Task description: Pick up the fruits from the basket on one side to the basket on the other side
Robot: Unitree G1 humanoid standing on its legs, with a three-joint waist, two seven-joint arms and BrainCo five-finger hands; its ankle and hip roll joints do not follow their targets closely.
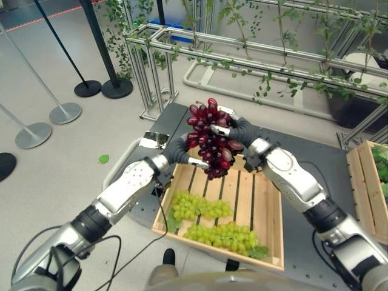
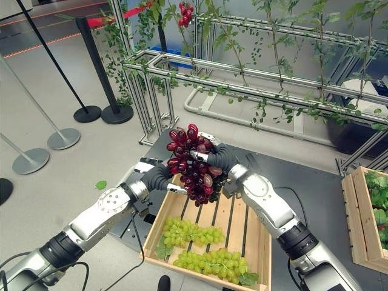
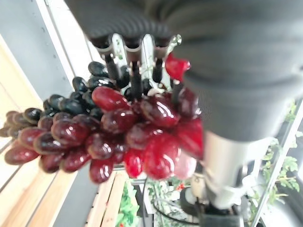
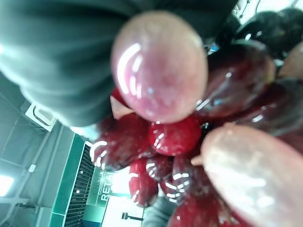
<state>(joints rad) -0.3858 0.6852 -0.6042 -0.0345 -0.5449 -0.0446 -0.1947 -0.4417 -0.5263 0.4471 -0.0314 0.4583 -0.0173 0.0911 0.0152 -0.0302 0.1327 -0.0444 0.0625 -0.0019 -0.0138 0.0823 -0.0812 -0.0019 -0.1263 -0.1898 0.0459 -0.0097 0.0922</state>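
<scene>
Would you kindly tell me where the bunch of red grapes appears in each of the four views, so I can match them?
Left eye view: red grapes at centre, held between both hands above the wooden crate.
Right eye view: left of centre, above the same crate.
Left wrist view: across the middle, past the fingers.
Right wrist view: very close.
Shared landmark: the crate's wooden slats.

Glossy dark-red grape bunch (image 1: pixel 209 138) hanging up in the air above a slatted wooden crate (image 1: pixel 267 209); two pale green grape bunches (image 1: pixel 200 207) lying inside it.
</scene>
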